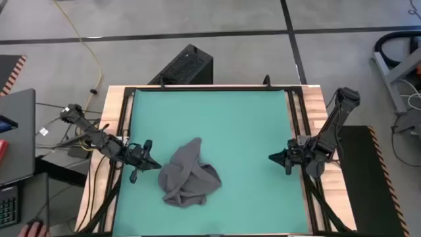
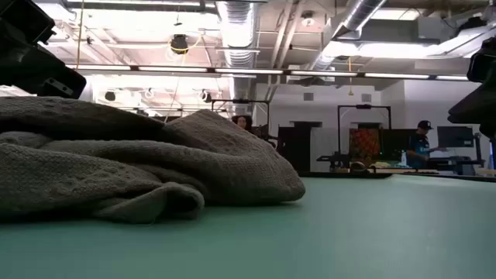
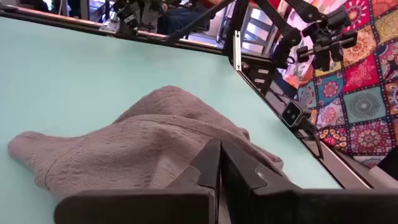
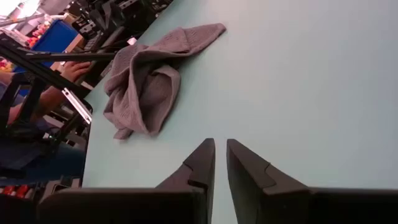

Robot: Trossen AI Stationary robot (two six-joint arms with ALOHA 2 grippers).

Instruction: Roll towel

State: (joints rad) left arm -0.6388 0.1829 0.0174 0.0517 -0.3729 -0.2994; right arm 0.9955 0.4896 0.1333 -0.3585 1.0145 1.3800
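The dark grey towel [image 1: 187,176] lies crumpled in a heap on the green mat [image 1: 223,118], near the table's front edge and left of centre. It also shows in the low view [image 2: 132,167], the left wrist view [image 3: 137,143] and the right wrist view [image 4: 146,78]. Its white tag does not show. My left gripper [image 1: 156,165] is shut and well above the mat, right at the towel's left side [image 3: 219,146]. My right gripper [image 1: 273,158] is shut but for a thin slit. It hangs over bare mat well to the towel's right [image 4: 221,146]. My left gripper's shut fingertips [image 3: 211,152] stand level at the towel's left edge [image 3: 186,158], pointing toward the table's right. I cannot tell whether they touch the cloth. The towel lies slack on the mat.
A black box [image 1: 186,66] stands on the floor behind the table. Black frame rails [image 1: 293,105] run along the mat's sides. The mat is bare between the towel and my right gripper and toward the far edge. People show in the room beyond [image 2: 422,139].
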